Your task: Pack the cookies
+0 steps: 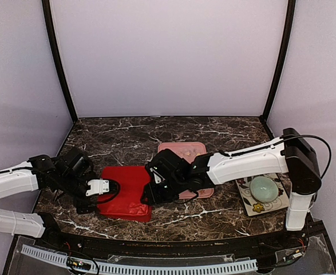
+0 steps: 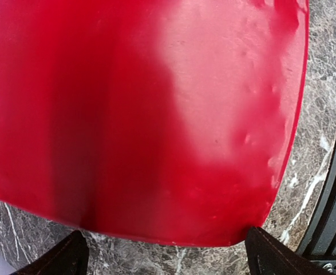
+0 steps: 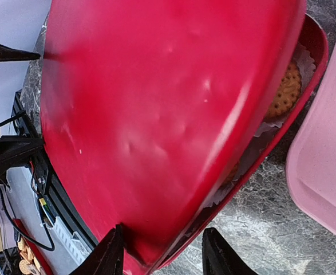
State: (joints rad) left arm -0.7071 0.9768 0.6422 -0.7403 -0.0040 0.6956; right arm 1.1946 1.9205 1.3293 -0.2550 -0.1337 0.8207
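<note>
Red lid (image 3: 156,114) sits ajar over the box (image 3: 315,48), cookies (image 3: 286,91) inside — only closing is left. My left gripper (image 2: 168,255) gapes beside it; my right gripper (image 3: 162,255) straddles its corner — whether clamped, I cannot tell.

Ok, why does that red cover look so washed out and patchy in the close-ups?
Left wrist view: the glossy red plastic lid fills the frame, with a pale glare patch upper right and a dark shadow band beside it. Right wrist view: soft streaky highlights, though the golden round cookie looks crisp. Top view: even light, little glare.
</note>
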